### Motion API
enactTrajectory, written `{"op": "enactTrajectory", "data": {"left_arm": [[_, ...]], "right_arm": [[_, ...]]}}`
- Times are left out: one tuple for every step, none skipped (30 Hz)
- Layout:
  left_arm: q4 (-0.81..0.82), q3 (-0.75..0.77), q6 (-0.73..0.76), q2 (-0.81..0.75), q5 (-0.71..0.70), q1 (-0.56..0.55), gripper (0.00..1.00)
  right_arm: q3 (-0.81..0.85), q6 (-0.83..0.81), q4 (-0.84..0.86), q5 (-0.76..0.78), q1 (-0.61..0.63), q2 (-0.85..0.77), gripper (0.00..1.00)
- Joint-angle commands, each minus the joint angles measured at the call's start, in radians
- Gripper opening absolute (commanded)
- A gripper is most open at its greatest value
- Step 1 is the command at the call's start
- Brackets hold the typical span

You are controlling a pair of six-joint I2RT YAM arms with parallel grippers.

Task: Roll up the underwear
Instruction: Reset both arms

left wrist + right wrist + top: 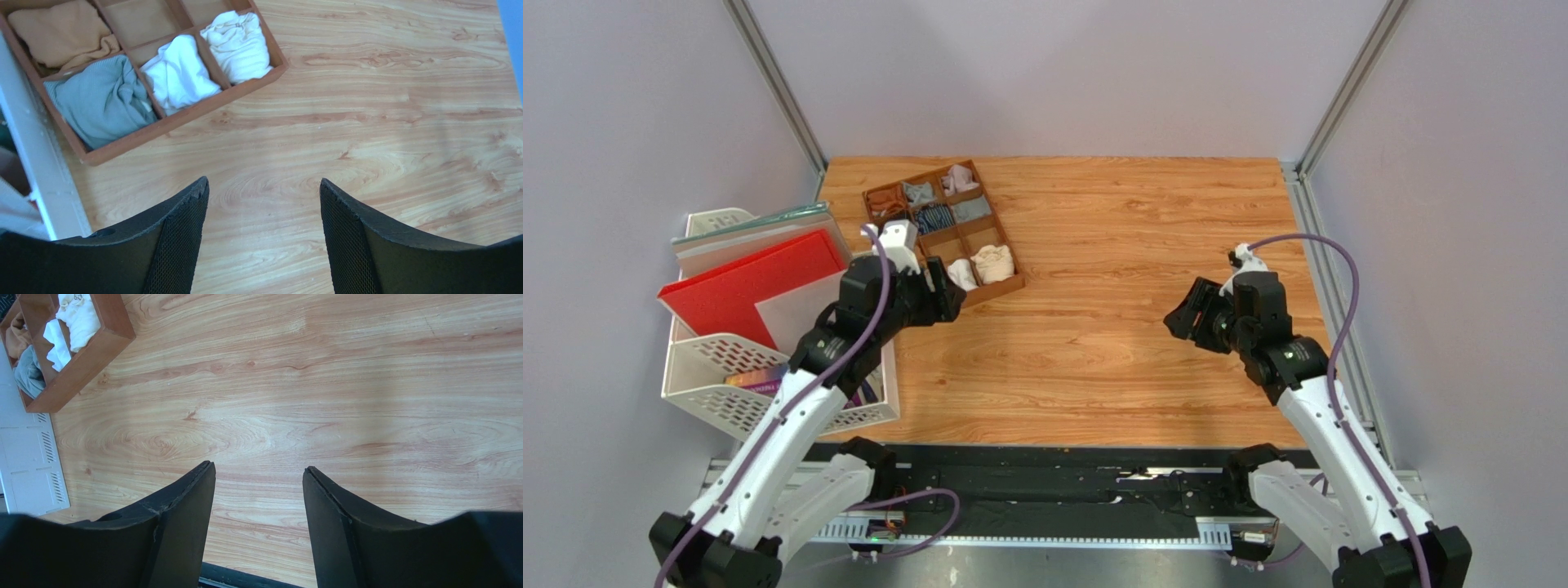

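Observation:
The white underwear [179,73] and the cream-beige underwear [238,46] lie bunched in two neighbouring front compartments of a wooden divider tray [184,116]. In the top view they are the white [962,275] and the cream [994,262] bundles in the tray [1008,292] at the back left. My left gripper [263,187] is open and empty over bare wood just in front of the tray, also seen in the top view [949,303]. My right gripper [258,471] is open and empty over the table's right side [1177,321], far from the tray.
A grey-green garment [101,101] and a tan one [61,30] fill other compartments. A white mesh file basket [695,368] with a red folder [750,292] stands at the left edge, beside the left arm. Metal frame posts [1326,104] rise at the back corners.

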Motion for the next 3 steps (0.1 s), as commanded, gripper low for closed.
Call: {"op": "enactTrajectory", "data": {"left_arm": [[-0.063, -0.020, 0.018, -0.074, -0.021, -0.003, 0.72], [-0.069, -0.023, 0.013, -0.084, -0.025, -0.003, 0.72], [-0.084, -0.023, 0.012, -0.091, -0.028, -0.003, 0.72]], "right_arm": [[-0.019, -0.028, -0.010, 0.037, -0.006, -0.042, 0.59], [-0.024, -0.030, -0.013, 0.049, -0.006, -0.046, 0.59], [-0.024, -0.031, -0.016, 0.059, -0.006, -0.049, 0.59]]}}
